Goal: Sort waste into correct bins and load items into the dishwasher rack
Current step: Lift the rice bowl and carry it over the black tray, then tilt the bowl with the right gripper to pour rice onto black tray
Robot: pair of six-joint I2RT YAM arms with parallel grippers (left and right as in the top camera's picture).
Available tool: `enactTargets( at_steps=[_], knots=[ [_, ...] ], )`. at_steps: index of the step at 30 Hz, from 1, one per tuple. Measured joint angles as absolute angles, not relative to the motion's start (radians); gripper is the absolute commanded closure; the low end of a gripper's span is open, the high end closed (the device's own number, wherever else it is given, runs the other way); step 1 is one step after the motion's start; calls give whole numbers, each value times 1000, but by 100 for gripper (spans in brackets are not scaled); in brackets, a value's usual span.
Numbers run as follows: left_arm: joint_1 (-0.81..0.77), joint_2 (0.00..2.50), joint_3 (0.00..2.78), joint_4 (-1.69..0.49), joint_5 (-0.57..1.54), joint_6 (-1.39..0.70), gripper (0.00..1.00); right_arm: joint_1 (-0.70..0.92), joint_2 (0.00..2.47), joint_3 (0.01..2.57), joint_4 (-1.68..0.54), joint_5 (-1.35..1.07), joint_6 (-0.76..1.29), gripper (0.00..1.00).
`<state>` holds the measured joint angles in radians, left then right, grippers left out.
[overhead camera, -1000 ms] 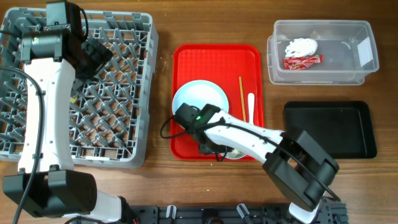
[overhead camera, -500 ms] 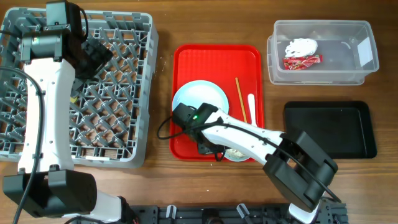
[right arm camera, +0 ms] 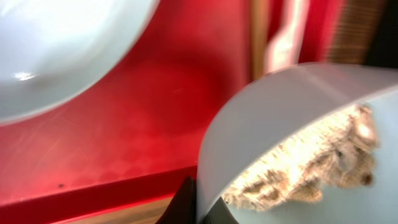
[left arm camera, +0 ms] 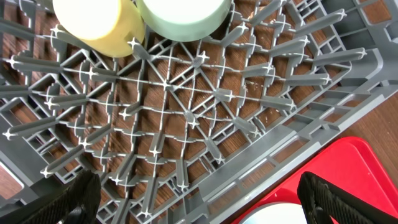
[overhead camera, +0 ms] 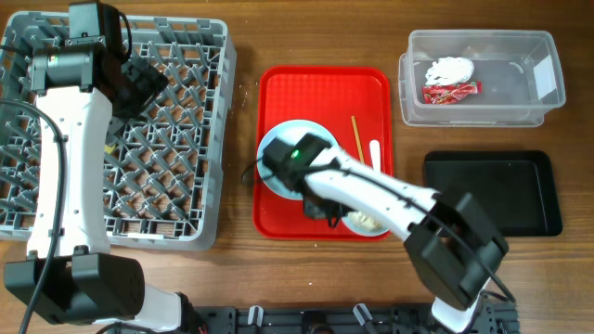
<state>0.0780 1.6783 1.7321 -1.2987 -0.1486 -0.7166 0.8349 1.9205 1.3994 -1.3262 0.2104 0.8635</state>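
The dishwasher rack [overhead camera: 200,139] fills the 9 o'clock side of the table. The left gripper [left arm camera: 199,186] hovers above it with its fingers [left arm camera: 78,196] spread wide and nothing between them. In the left wrist view the small yellow cup [left arm camera: 93,22] and the light green bowl [left arm camera: 183,15] sit side by side in the rack at 12 o'clock.

At the table's centre lies the red serving tray [overhead camera: 320,83]. The pale blue plate [overhead camera: 286,137] rests at its 9 o'clock side, partly under the right arm. One wooden chopstick [overhead camera: 355,137] and the white plastic fork [overhead camera: 375,158] lie at its 3 o'clock side. The right gripper [overhead camera: 336,215] is closed tight on the rim of the pale blue bowl [overhead camera: 369,221] at the tray's 5 o'clock corner. The rice-like scraps [right arm camera: 311,162] are heaped inside the bowl.

At 1 o'clock the clear tub [overhead camera: 520,107] already holds the white napkin [overhead camera: 448,69] and the red wrapper [overhead camera: 452,91]. At 4 o'clock the black tray [overhead camera: 492,190] lies bare.

The step in hand looks like clearing the scraps from the bowl. The next move probably calls for carrying the bowl level toward 3 o'clock until it hangs over the black tray. Then it should be tipped slowly so the scraps fall inside the rim. A pinch on the thin rim could slip during the tilt. After that the bowl, plate, fork and chopstick remain for the rack.
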Motion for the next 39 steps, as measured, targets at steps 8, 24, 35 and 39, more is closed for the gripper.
enactTargets(
  at_steps=[8, 24, 35, 39],
  knots=[
    [78, 1678, 1732, -1299, -149, -717, 0, 459, 1907, 1491, -1489, 253, 866, 96],
    [78, 1678, 1732, -1299, -148, -717, 0, -147, 1804, 1474, -1319, 16, 485, 96],
    [78, 1678, 1732, -1299, -149, -717, 0, -608, 1804, 1436, -1428, -699, -85, 96],
    [78, 1678, 1732, -1299, -148, -717, 0, -714, 1804, 1325, -1370, -844, -171, 96]
  ],
)
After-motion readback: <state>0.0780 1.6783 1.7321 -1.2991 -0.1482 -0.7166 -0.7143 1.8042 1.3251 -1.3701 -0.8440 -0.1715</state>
